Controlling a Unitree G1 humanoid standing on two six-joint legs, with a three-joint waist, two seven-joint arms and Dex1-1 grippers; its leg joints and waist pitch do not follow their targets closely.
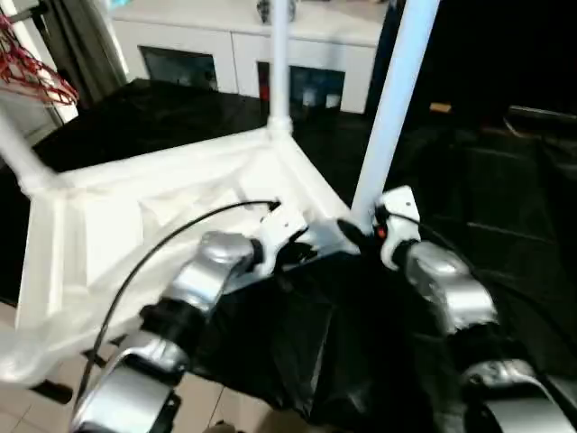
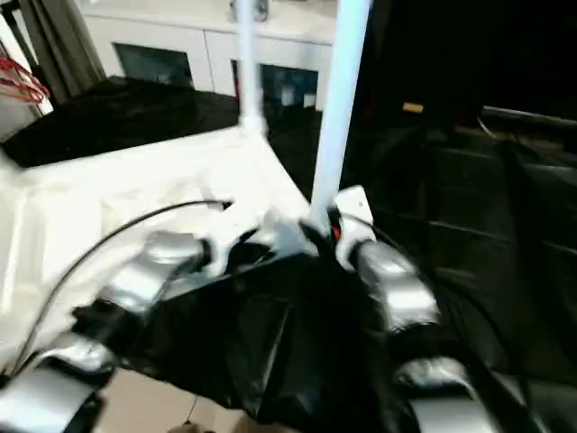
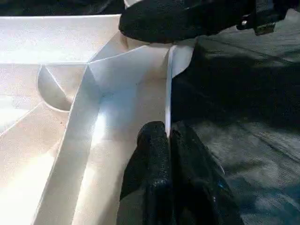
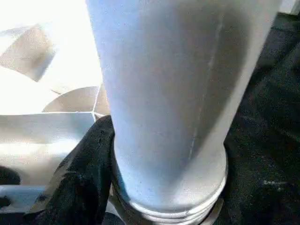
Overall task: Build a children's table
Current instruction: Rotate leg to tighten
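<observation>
Left wrist view: left gripper (image 3: 168, 140) pinched on tabletop (image 3: 61, 75) side wall; right gripper (image 1: 365, 236) clasps upright leg (image 1: 397, 99) at its corner socket

I seem to be in a furnished room of a home: a white glass-door cabinet (image 1: 243, 56) stands along the far wall. Red clothes hangers (image 1: 32, 72) hang beside a dark curtain (image 1: 81, 41), and beige floor tiles (image 1: 225, 410) lie below me

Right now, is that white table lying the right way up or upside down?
Upside down. The tabletop shows its ribbed underside, and at least three legs rise upward from its corner sockets.
</observation>
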